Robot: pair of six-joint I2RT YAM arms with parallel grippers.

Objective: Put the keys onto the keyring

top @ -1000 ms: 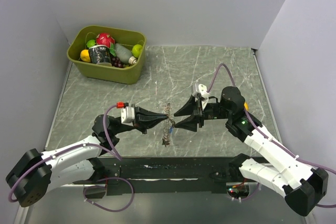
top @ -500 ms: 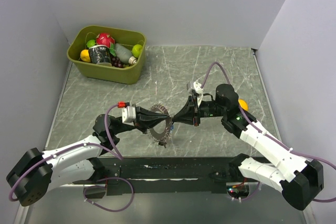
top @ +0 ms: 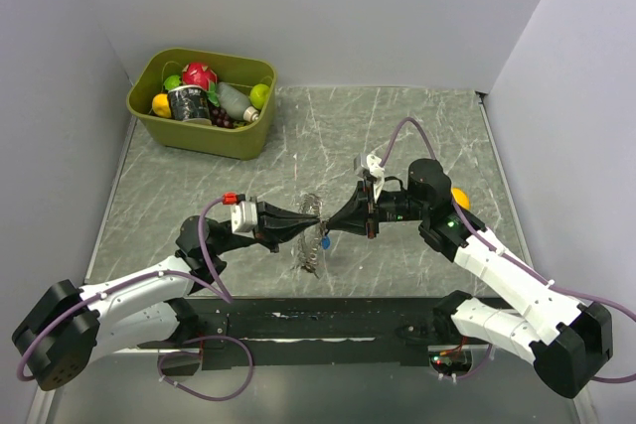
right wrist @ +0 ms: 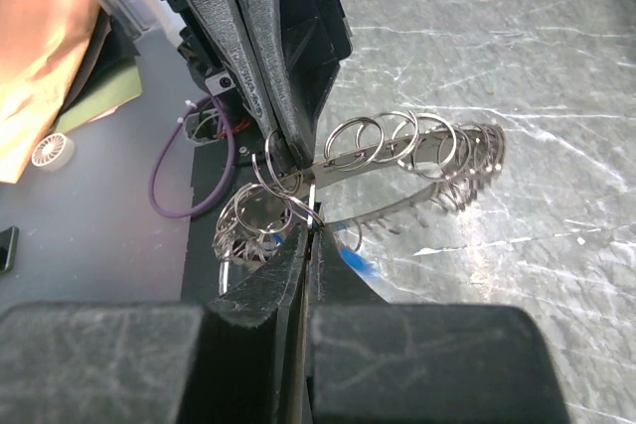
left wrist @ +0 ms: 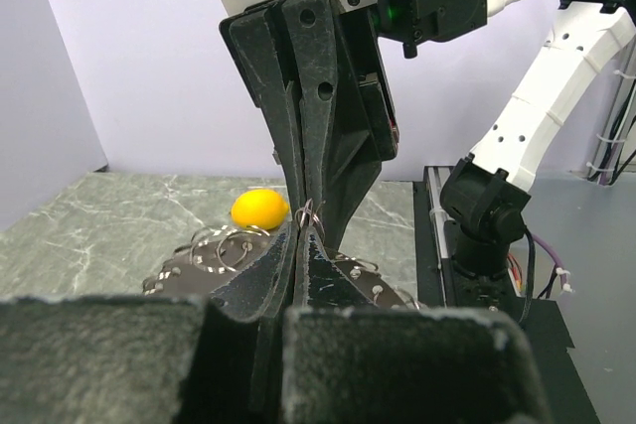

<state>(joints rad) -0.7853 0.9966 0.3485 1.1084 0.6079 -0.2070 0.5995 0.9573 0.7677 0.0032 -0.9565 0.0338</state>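
The keyring is a metal band strung with several small wire rings, held above the table's middle; a clump of it hangs lower. My left gripper comes from the left, shut on the band, with a small ring poking out at its tips. My right gripper meets it tip to tip from the right, shut on a small ring at the band's near end. A blue-headed key hangs against the right finger's side. Other keys are hidden among the rings.
An olive bin of toy fruit and a can stands at the back left. A yellow ball lies by the right arm, also in the left wrist view as the yellow ball. Grey walls close three sides.
My right gripper has gone from open to shut and moved left onto the keyring's end. The keyring swung flat and back to edge-on. The left gripper stayed shut.
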